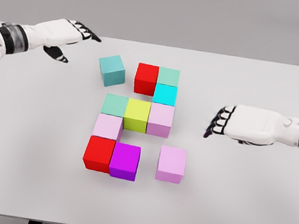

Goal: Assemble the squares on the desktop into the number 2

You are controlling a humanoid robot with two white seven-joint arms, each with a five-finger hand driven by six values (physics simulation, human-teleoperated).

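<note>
Coloured cubes sit mid-table. A top row has a red cube [146,78] and a mint cube [169,76], with a cyan cube [165,94] under the mint one. Below run a mint cube [115,105], a yellow-green cube [136,114] and a pink cube [161,119]. A pale pink cube [107,126], a red cube [98,153] and a purple cube [125,161] continue down. A teal cube [112,70] lies apart and turned at the upper left. A pink cube [171,163] lies apart at the lower right. My left hand [73,36] hovers open at the far left. My right hand [219,122] hovers open, right of the cubes.
The white table [237,204] reaches its front edge near the bottom of the view and its back edge near the top. Dark table legs show below the front edge.
</note>
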